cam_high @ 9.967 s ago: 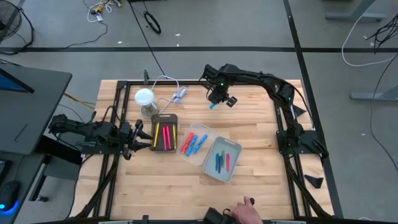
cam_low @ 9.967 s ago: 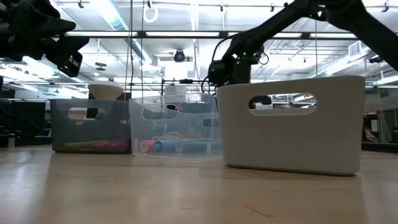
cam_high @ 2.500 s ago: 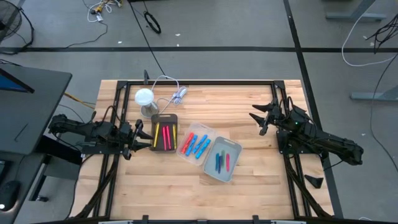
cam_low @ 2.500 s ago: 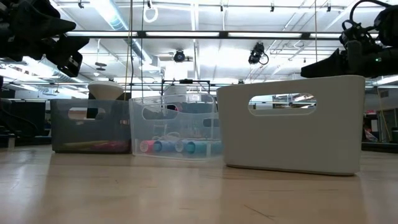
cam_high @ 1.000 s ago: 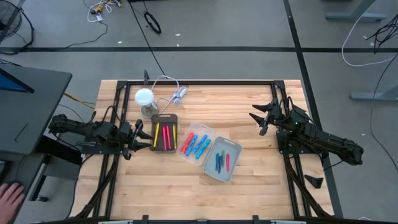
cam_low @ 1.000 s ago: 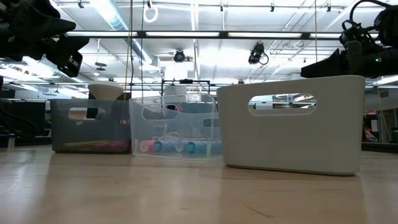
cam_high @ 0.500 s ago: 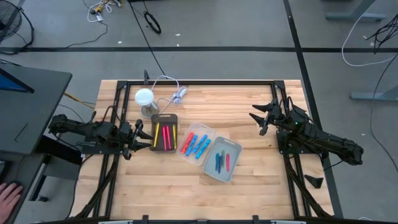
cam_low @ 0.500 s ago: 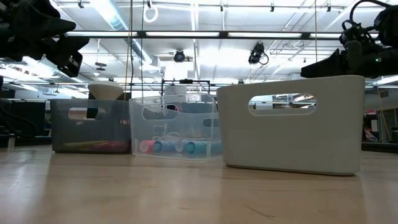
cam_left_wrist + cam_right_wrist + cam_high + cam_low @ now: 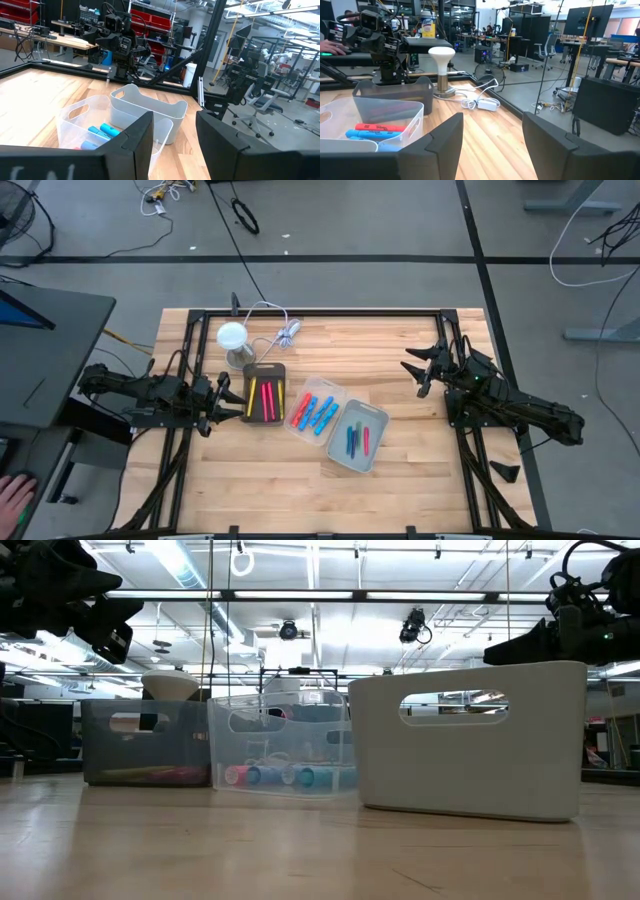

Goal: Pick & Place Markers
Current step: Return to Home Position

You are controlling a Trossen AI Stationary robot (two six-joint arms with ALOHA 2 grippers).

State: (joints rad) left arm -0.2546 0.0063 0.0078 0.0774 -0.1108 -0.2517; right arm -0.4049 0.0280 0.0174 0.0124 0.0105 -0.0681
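The markers lie flat in three bins mid-table. Yellow and pink ones [image 9: 261, 398] are in a dark grey bin [image 9: 264, 370]. Red and blue ones [image 9: 313, 412] are in a clear bin [image 9: 333, 393]. Blue, green and pink ones [image 9: 356, 440] are in a white bin [image 9: 372, 416]. My left gripper [image 9: 222, 395] hovers open and empty just left of the dark bin. My right gripper [image 9: 415, 370] hovers open and empty to the right of the bins, clear of them. In the left wrist view the blue markers [image 9: 102, 131] show through the clear bin's wall.
A white round-topped lamp [image 9: 233, 338] and a white cable bundle [image 9: 287, 333] sit at the far left of the table, behind the dark bin. A black frame [image 9: 320, 313] runs around the tabletop. Bare wood lies near the front edge. A person's hand [image 9: 10, 495] shows off the table, lower left.
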